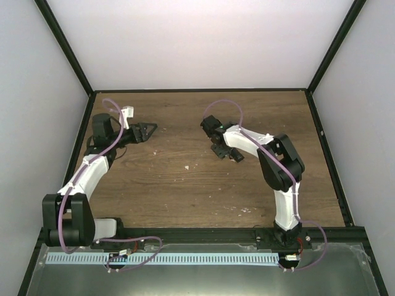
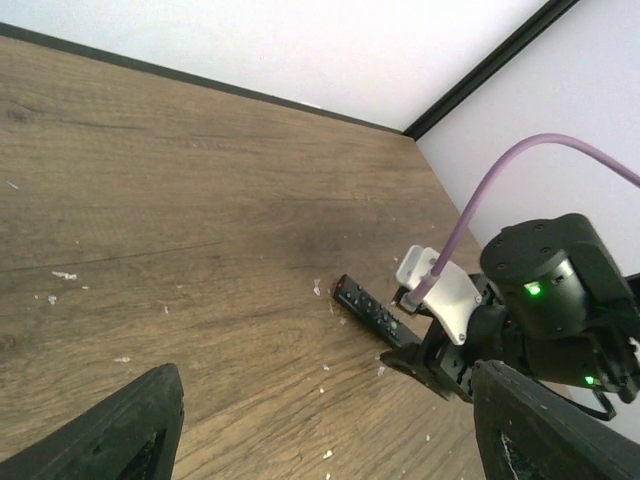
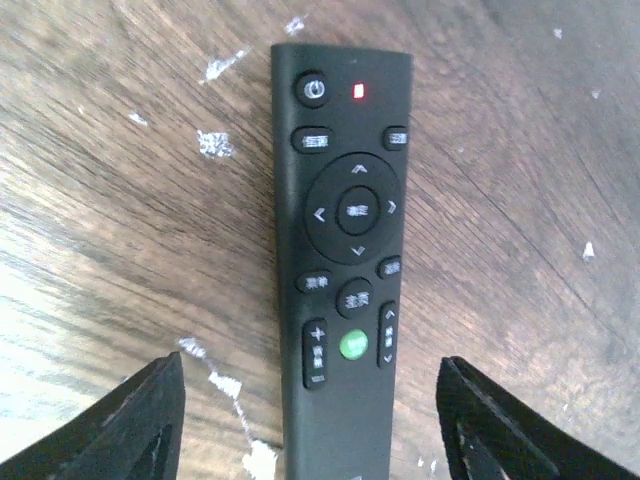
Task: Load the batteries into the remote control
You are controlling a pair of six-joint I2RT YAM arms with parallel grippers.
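While spread wide, hangs with the right claw (image 3: 310, 358) on both sides of the remote control (image 3: 340, 270), buttons up on the bench (image 3: 120, 200). Same wide spread for the left claw (image 2: 325, 368).

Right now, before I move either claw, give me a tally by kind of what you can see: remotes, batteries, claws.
remote control: 1
batteries: 0, none showing in any view
claws: 2, the left claw and the right claw, both open
Total: 3
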